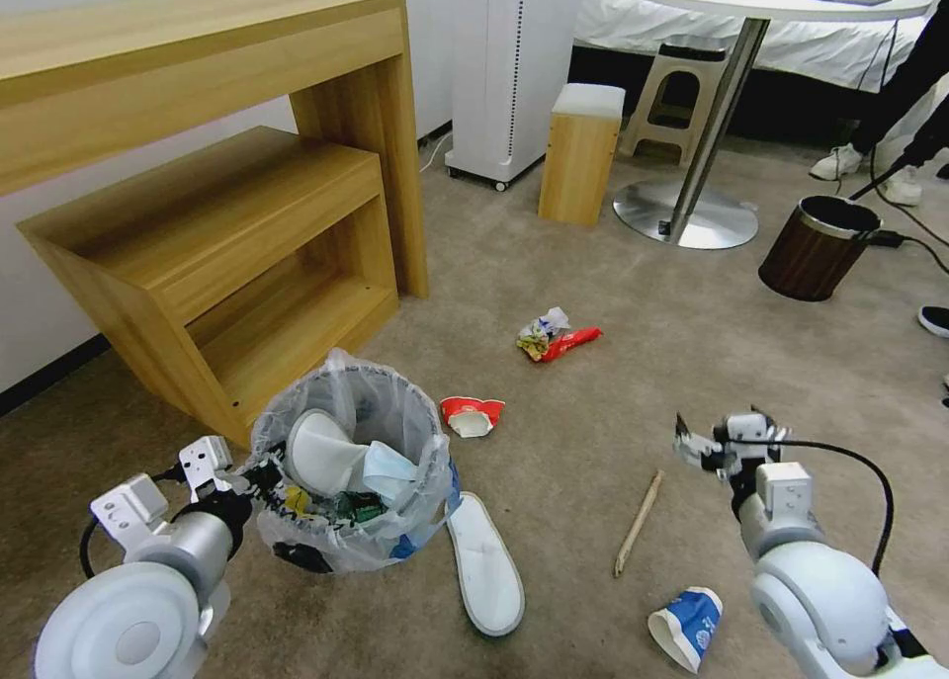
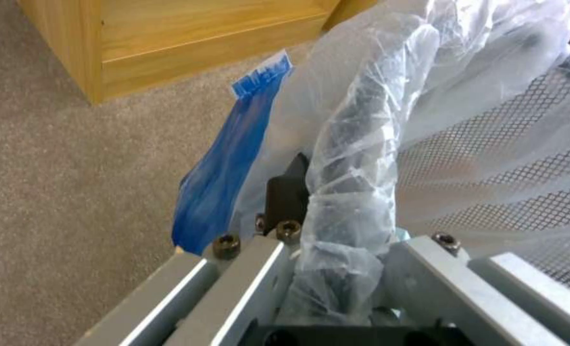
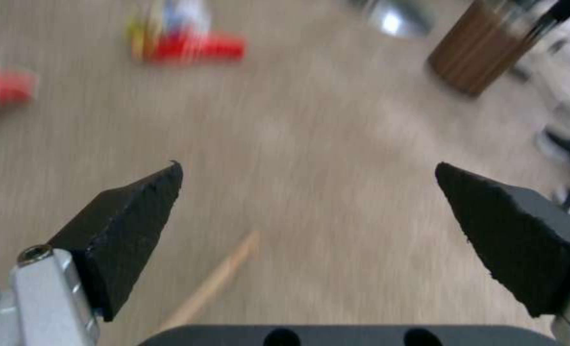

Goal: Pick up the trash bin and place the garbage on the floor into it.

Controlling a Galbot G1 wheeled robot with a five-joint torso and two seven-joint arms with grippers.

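From the head view I count two trash bins (image 1: pixel 348 462) on the floor (image 1: pixel 593 363), one pinched at its rim by my left hand (image 1: pixel 259 476). Around it lie one slipper (image 1: pixel 484 562), one red-white cup (image 1: pixel 472 414), one wrapper (image 1: pixel 557 338), one wooden stick (image 1: pixel 637 522) and one blue cup (image 1: pixel 686 627).

Left wrist: the fingers (image 2: pixel 287 197) clamp the bagged rim.

Right wrist: my right hand (image 3: pixel 311 230) is spread over open carpet.

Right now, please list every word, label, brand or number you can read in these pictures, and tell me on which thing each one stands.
None can be read.
Blue paper cup: print, too small to read.
Red wrapper: printing, blurred.
Red-white crushed cup: no legible text.
Blue strip on the trash bin, held by the left gripper: no text.
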